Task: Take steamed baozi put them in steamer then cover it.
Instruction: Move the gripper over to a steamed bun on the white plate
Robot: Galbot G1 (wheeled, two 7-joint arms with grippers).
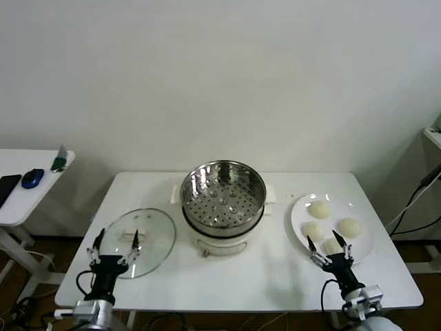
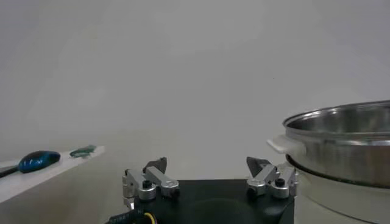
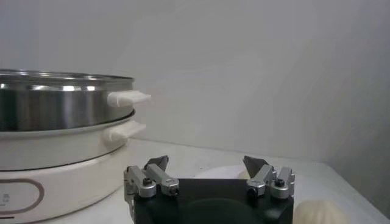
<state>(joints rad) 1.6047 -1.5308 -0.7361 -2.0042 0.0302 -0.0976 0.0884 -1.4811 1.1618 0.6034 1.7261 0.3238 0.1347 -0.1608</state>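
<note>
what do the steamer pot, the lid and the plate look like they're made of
Steamer: polished metal, likely stainless steel, mirror reflections on its wall; white base looks plastic.
Lid: clear glass, the table shows through, apparently metal-rimmed.
Plate: glossy white, ceramic or plastic; cannot tell.

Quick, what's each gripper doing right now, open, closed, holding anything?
Left gripper: open, holding nothing, at the near edge of the glass lid.
Right gripper: open, holding nothing, by the plate of baozi.

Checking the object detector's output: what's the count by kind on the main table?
Steamed baozi: 4, all on the plate
White plate: 1
Steamer: 1, uncovered
Glass lid: 1, flat on the table left of the steamer
Total: 7
</note>
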